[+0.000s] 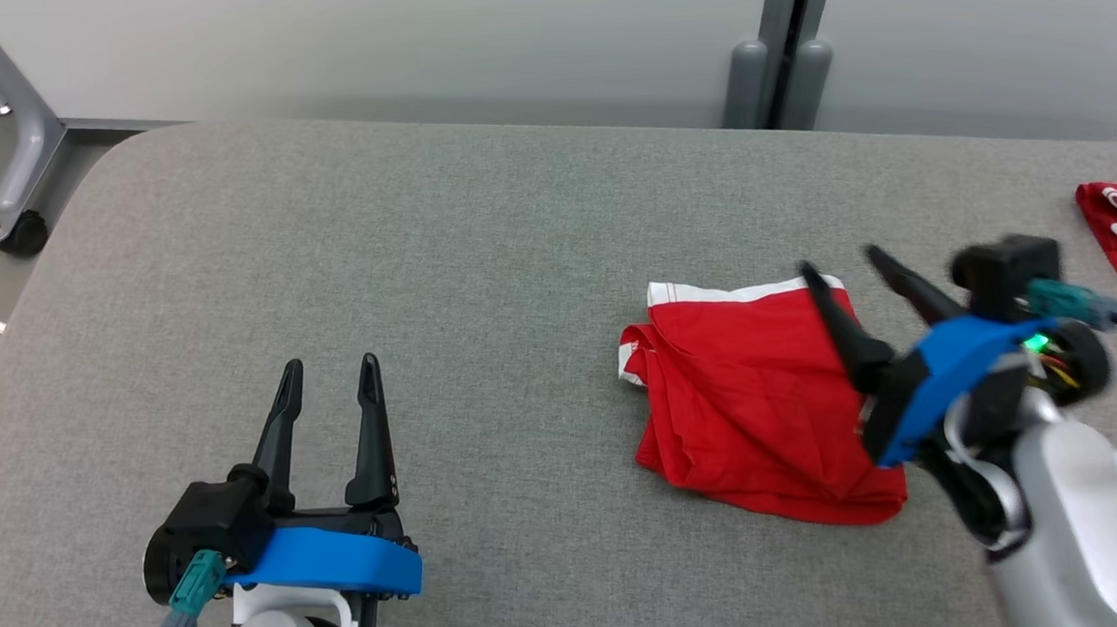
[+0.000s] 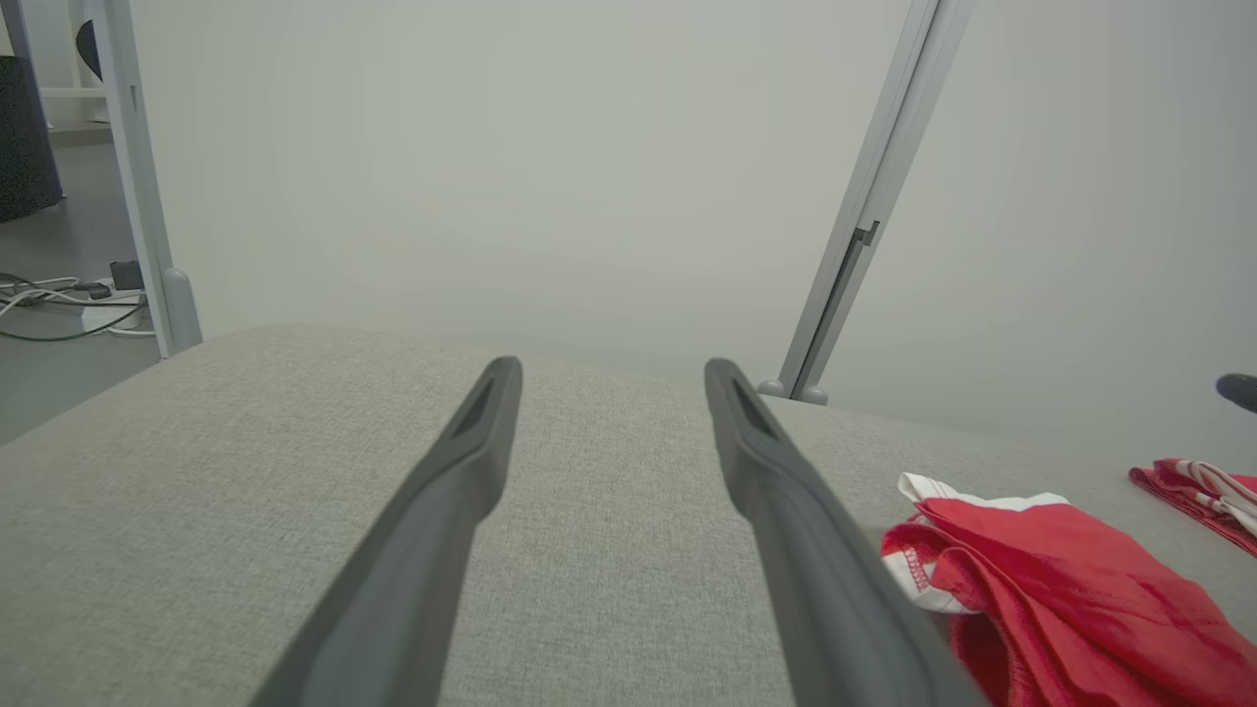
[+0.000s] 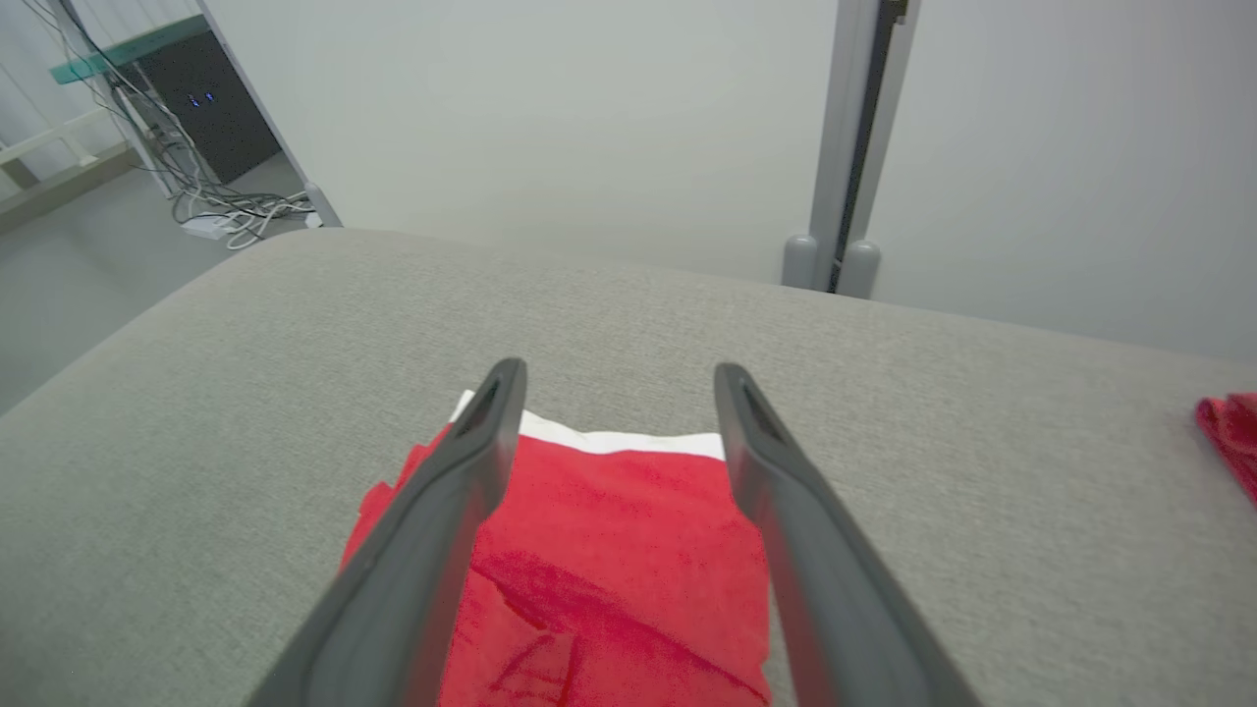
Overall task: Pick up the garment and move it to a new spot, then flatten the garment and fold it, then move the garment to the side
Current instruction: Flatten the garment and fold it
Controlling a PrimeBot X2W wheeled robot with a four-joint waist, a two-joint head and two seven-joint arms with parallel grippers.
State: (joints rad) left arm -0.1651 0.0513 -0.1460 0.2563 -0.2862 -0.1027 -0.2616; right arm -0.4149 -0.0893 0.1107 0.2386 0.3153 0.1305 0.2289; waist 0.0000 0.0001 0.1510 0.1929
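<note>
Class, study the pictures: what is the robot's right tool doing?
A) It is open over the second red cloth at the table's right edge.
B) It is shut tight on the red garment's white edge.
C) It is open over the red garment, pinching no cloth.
C: the right tool has its fingers spread apart over the red garment, which lies on the table with nothing pinched between them.

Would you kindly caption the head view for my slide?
Open right tool over red garment; open left tool over grey table.

Bare table (image 1: 420,264) left of garment (image 1: 749,408)
</note>
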